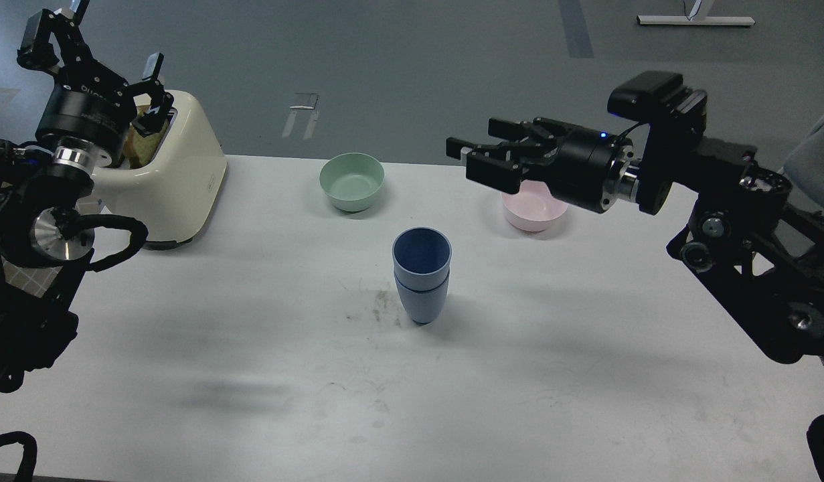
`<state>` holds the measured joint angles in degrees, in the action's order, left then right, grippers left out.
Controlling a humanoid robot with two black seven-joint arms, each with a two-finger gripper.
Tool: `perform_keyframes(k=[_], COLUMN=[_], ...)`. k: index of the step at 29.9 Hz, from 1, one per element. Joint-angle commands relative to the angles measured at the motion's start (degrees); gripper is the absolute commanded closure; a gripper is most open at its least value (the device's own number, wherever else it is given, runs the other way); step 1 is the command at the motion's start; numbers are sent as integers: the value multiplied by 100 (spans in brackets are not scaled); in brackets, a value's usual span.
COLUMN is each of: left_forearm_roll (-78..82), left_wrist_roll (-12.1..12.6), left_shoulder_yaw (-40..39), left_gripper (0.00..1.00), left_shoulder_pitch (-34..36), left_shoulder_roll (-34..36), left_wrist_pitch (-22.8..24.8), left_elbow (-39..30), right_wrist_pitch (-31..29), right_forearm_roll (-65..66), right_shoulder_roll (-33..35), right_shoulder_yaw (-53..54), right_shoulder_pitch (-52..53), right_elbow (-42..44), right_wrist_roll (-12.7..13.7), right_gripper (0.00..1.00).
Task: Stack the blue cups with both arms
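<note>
The two blue cups stand upright in the middle of the white table (pixel 251 375), one nested in the other. The upper cup (pixel 422 258) sits inside the lower cup (pixel 422 301), and its rim and wall show above the lower cup's wall and foot. My right gripper (pixel 475 157) is open and empty, raised above the table to the upper right of the cups, in front of the pink bowl. My left gripper (pixel 94 53) is open and empty, held high at the far left above the toaster.
A cream toaster (pixel 174 171) with bread in it stands at the back left. A mint-green bowl (pixel 352 181) sits at the back middle. A pink bowl (pixel 533 211) sits at the back right, partly behind my right gripper. Dark smudges (pixel 378 304) mark the table left of the cups.
</note>
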<state>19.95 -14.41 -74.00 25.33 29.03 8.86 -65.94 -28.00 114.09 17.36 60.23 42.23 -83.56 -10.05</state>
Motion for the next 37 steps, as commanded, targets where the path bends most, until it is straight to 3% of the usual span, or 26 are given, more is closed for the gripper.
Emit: perform_keyframes(k=[1,5,8,13,16,23,27,37], left_forearm_roll=[9,9,9,9,9,9,9,0], left_wrist_roll=[9,17,26,61,61,70,210,264], left_shoulder_yaw=[9,17,17,9,9,9,9,9], left_gripper=[2,2,2,2,3,2,3,2], left_shoulder_pitch=[-1,7,7,104,139,210,201,236], left_shoulder_roll=[6,23,120,146,155,120,41,-21], left_wrist_pitch=[2,28,176,309,335,336,336,344], left_elbow=[2,11,19,63,299,397,397,362], right_wrist_pitch=[0,0,0,0,311,857,892,875], right_forearm_roll=[-19,-587,-1386,-3002,-4163,-5748,-6634,-6848], right_shoulder_roll=[-285,-575,-585,-357,-286,-294,-294,-294], right_shoulder_yaw=[1092,2534,2940,3170,3240,3293,3302,3337], right_shoulder_pitch=[5,-13,-4,-100,-241,-408,-408,-452], right_elbow=[191,489,831,1385,1824,2678,3029,3012], right_wrist_roll=[-23,-49,-49,-49,-49,-49,-58,-58], right_gripper=[0,0,0,0,0,0,0,0])
